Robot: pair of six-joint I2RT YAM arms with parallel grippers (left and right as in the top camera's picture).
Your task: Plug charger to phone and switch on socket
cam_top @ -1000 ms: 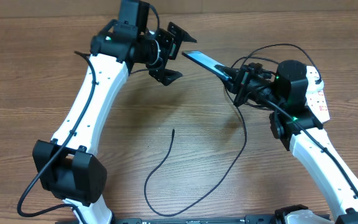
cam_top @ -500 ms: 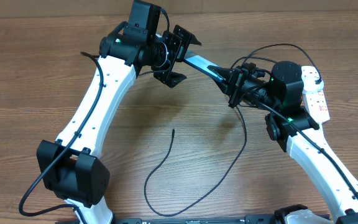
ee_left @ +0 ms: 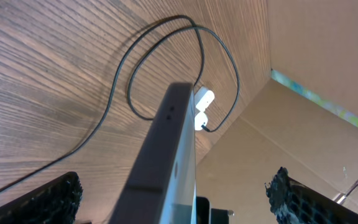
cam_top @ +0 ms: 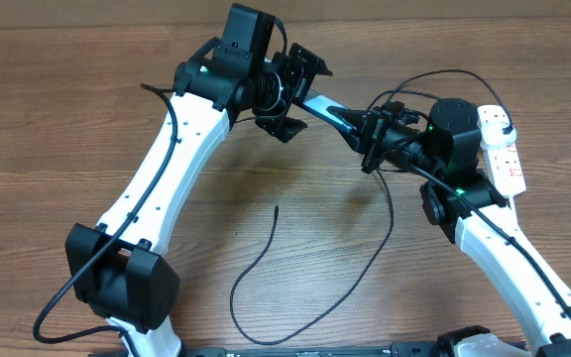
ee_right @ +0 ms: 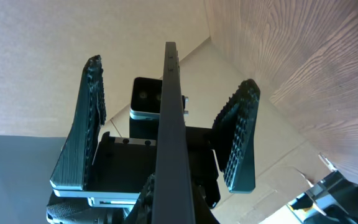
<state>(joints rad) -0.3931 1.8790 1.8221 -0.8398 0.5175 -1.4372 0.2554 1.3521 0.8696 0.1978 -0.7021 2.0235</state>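
The right gripper (cam_top: 370, 136) is clamping the phone (cam_top: 330, 107) by one short end. It is holding the phone up off the table (cam_top: 67, 119), turned edge-on and reaching towards the left gripper (cam_top: 298, 94). That left gripper is standing wide open. Its ribbed fingers (ee_right: 92, 124) are straddling the phone's far end with clear air on both sides, so it is gripping nothing.

Judging by its look, the phone is behaving as a stiff, slim slab: light enough for one gripper, but with smooth faces that are probably offering little friction. Held by one end alone, it is likely levering against the pads. A second hold across the flat faces near the free end seems the safer one (not on the thin edges, and not over whichever end is carrying the port, which I cannot make out).

The charger (cam_top: 256, 263) is lying slack on the table in a long loop. Its connector tip (cam_top: 276, 208) is pointing up the table, well apart from the phone, and its other end is running off towards the socket (cam_top: 507, 159) behind the right arm. The cable is looking thin and limp, so it is giving no support of its own. The place to pinch it is just behind the tip, where the short stiff part is giving some control over aim.
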